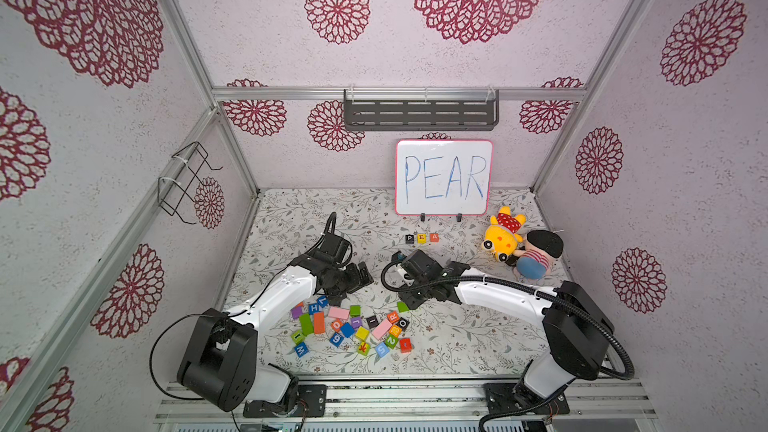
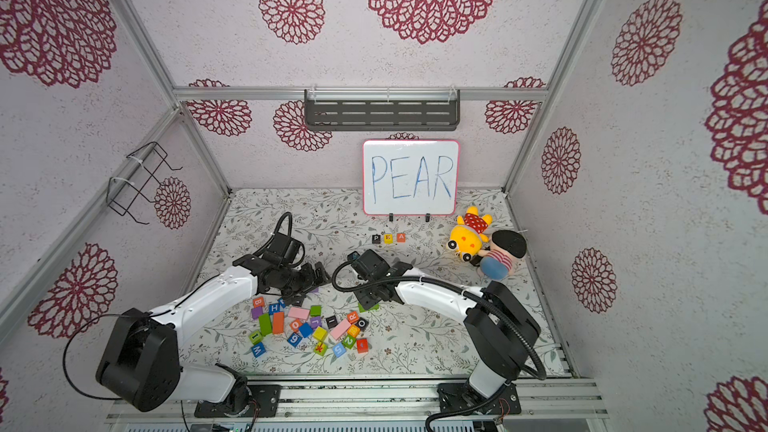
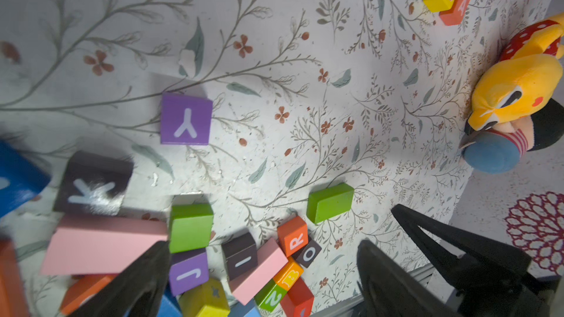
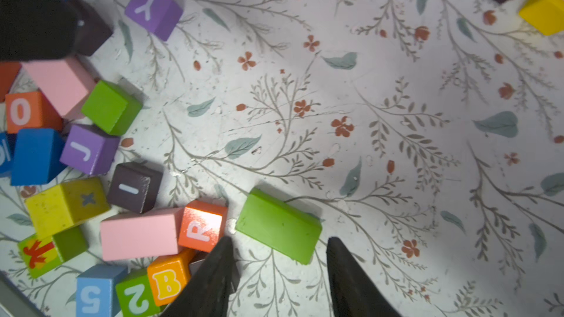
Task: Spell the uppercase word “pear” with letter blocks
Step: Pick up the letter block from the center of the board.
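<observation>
R block (image 4: 203, 225): likely light, rigid; pinch opposite flat sides.
Right end effector (image 4: 279, 239): closing, empty, just beside it.
Left end effector (image 3: 265, 236): released.

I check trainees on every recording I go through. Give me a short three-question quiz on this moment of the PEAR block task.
1. Multiple choice: which letter is missing from the row of blocks before the whiteboard? A) P B) E C) R
2. True or false: the right gripper holds the R block.
3. Fill in: the plain block just ahead of the right gripper's fingertips is ____ in colour.
Key: 1 C; 2 false; 3 green.
</observation>
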You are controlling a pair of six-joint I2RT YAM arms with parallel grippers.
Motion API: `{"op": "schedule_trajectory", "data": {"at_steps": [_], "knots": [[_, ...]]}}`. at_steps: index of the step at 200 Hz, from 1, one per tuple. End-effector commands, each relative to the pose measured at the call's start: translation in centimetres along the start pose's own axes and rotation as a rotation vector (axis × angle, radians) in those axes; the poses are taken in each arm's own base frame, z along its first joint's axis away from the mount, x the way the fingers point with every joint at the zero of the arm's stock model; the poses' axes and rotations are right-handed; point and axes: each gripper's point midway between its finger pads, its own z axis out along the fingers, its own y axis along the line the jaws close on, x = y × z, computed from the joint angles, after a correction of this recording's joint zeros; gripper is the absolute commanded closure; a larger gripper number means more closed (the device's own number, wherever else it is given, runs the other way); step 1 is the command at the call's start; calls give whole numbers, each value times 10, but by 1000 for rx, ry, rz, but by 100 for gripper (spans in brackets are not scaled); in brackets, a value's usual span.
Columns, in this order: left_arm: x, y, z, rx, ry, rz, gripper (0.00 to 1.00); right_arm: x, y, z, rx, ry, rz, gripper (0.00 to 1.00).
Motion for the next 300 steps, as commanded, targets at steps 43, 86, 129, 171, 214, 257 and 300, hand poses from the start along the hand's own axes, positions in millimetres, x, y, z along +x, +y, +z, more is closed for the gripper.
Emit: {"op": "schedule_trajectory", "data": {"at_steps": [43, 86, 129, 171, 214, 257, 300], "knots": [[-7, 20, -13, -17, -33, -47, 2, 7, 32, 10, -5, 44, -228, 51], [-7, 30, -10, -24, -26, -66, 2, 20, 37, 17, 8, 83, -296, 54], [-10, 30, -11, -12, -25, -65, 2, 27, 35, 20, 37, 112, -326, 54], [-9, 32, -8, -5, -21, -69, 2, 31, 31, 26, 65, 137, -347, 51], [-8, 33, -7, -1, -18, -76, 2, 27, 33, 28, 64, 132, -348, 44], [-7, 34, -7, 1, -19, -76, 2, 29, 33, 34, 73, 149, -369, 41], [-6, 34, -7, 6, -19, -81, 2, 25, 31, 36, 97, 148, -386, 41]]}}
